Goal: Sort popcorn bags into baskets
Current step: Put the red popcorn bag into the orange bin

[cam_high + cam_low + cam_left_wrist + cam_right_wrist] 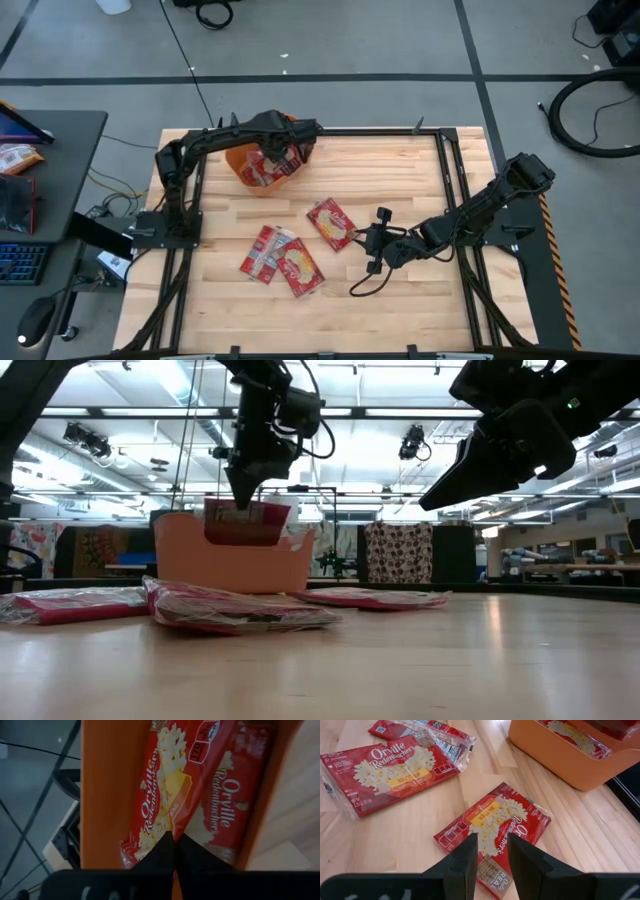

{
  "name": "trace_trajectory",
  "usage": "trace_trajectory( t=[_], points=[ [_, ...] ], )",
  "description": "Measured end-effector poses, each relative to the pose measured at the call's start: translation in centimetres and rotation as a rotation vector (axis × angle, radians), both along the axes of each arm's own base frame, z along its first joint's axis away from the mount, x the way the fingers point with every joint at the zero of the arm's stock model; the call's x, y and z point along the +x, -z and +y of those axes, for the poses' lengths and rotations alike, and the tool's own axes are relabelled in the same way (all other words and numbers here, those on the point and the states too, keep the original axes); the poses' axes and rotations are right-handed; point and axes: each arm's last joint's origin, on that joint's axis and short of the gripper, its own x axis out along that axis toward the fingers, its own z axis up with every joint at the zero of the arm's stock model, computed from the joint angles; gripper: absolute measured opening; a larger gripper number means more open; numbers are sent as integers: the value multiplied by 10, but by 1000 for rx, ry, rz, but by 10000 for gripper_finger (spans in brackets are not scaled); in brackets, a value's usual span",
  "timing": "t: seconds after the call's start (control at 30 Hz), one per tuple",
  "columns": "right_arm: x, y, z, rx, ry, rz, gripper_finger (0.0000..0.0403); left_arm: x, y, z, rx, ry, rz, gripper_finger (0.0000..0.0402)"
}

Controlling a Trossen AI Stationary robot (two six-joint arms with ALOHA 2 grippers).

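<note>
An orange tub (247, 165) stands at the table's far left, and also shows in the low view (230, 565). My left gripper (288, 150) is over it, shut on a red popcorn bag (245, 522) that hangs into the tub. Another bag (225, 810) lies inside the tub. Three more bags lie flat on the table: one at the middle (330, 222) and two overlapping nearer the front (265, 252) (302, 268). My right gripper (375, 240) is open, raised above the middle bag (495, 827) and touching nothing. My left gripper pinches the bag's upper edge (167, 827) between its two fingers, which point down from above. The bag hangs upright below the fingers, with its lower part inside the tub.
Bare wooden table lies to the right and near side (420, 290). A black metal frame (445, 170) runs around the table. My right arm's own cable (365, 282) loops in the air beside its gripper.
</note>
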Motion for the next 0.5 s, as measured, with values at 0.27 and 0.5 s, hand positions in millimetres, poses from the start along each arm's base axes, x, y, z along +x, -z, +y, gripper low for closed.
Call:
trace_trajectory(
  t=[0.27,0.5],
  points=[
    [0,0,0,10,-12,5,110,6,-1,-13,58,-24,-16,65],
    [0,0,0,9,-12,5,110,11,0,-22,17,46,-19,127]
  ],
)
